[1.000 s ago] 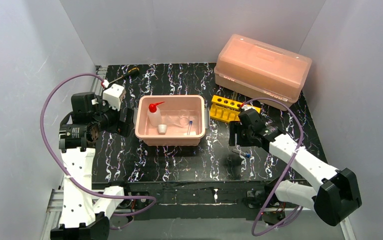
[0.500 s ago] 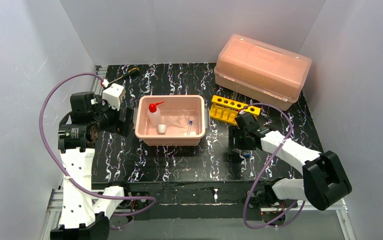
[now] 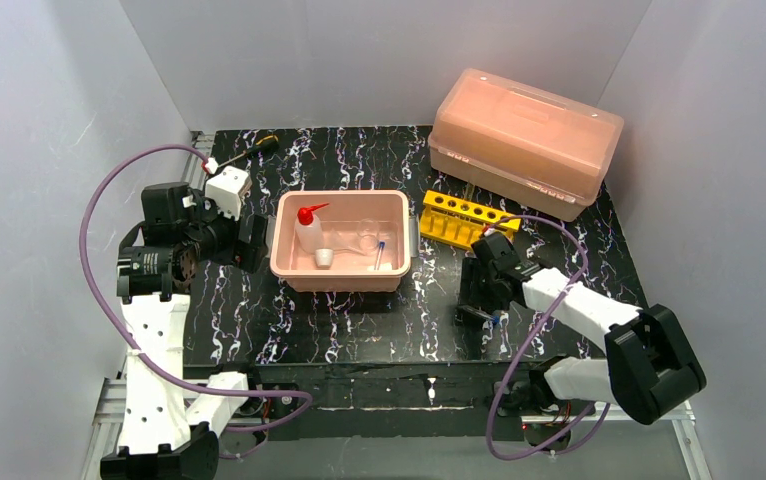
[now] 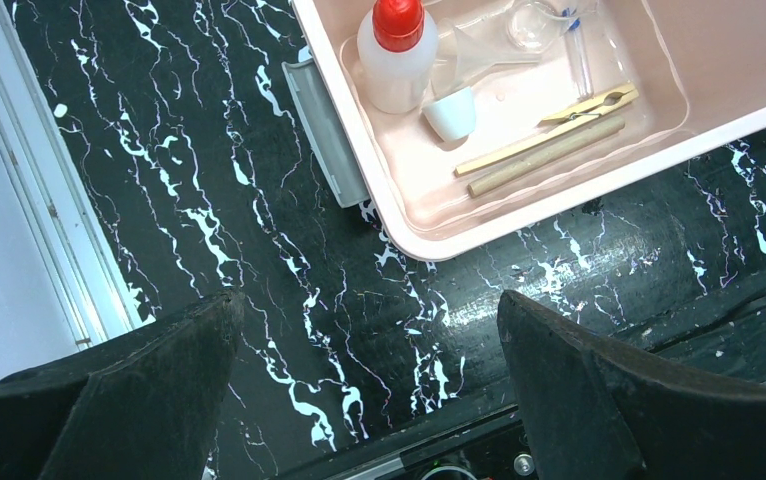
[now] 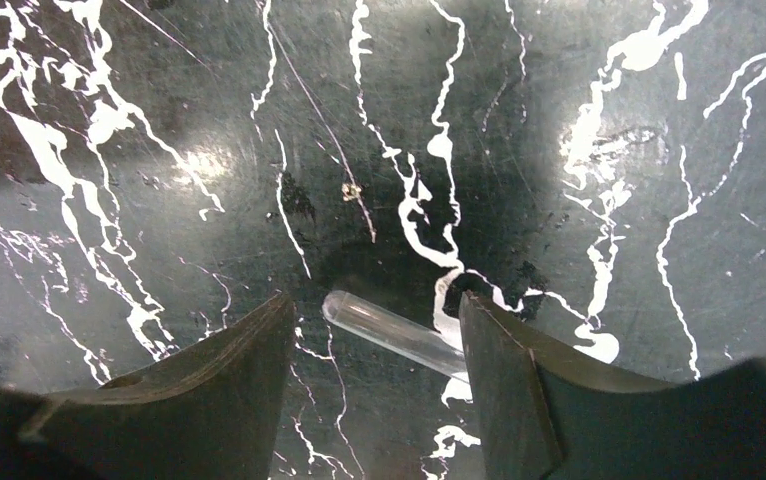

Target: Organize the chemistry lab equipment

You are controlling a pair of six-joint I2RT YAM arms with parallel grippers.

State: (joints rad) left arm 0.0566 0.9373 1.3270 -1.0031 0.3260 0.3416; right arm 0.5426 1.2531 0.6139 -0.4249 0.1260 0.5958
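Note:
A clear tube (image 5: 389, 330) lies flat on the black marble table. My right gripper (image 5: 374, 305) is lowered over it, open, with one finger on each side. The tube's far part is hidden behind the right-hand finger (image 5: 519, 390). From above, the right gripper (image 3: 479, 300) is near the front, with the tube's blue cap (image 3: 496, 318) beside it. My left gripper (image 4: 367, 300) hangs open and holds nothing, left of the pink tray (image 4: 599, 165). The tray holds the squeeze bottle (image 4: 397, 50), tiny white cup (image 4: 451, 110), beaker (image 4: 534, 20) and wooden clamps (image 4: 549, 140). The yellow rack (image 3: 459, 218) stands right of the tray.
The big pink lidded box (image 3: 524, 140) fills the back right corner. A dark-handled tool (image 3: 262, 144) lies at the back left. White walls close in three sides, and the table's front edge runs just past the right gripper.
The right arm has come down and toward the front until its fingers straddle the tube on the table, and its jaws have narrowed. The left arm has stayed put.

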